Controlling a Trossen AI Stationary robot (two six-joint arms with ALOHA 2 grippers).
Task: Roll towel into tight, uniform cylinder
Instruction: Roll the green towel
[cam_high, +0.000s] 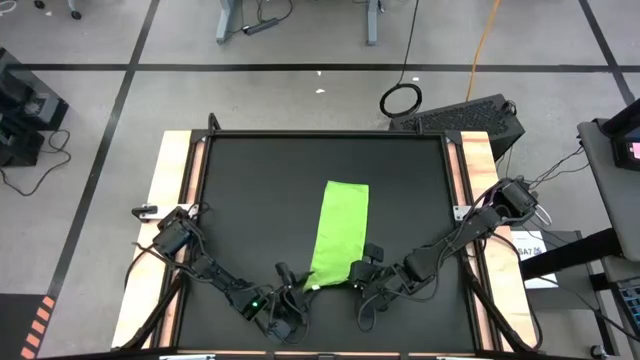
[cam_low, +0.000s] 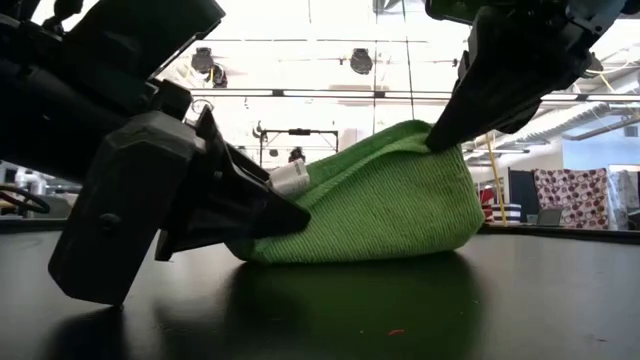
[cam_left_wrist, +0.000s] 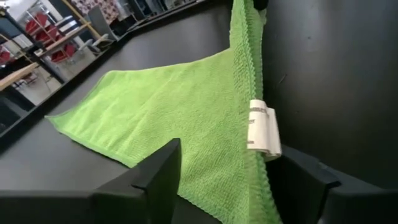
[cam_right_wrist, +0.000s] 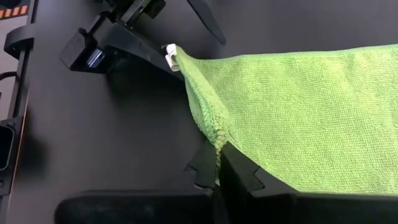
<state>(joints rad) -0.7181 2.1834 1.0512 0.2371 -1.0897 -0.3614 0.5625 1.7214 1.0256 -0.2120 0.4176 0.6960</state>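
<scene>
Both grippers at the near end of the towel, which lies as a long flat strip on the black table.

The right gripper is clenched on the towel's near corner, lifting that edge off the table. The left gripper has its fingers spread either side of the other near corner, by the white tag; whether they touch the cloth is unclear. The towel's long axis runs from the near edge toward the table's far side, unrolled.
</scene>
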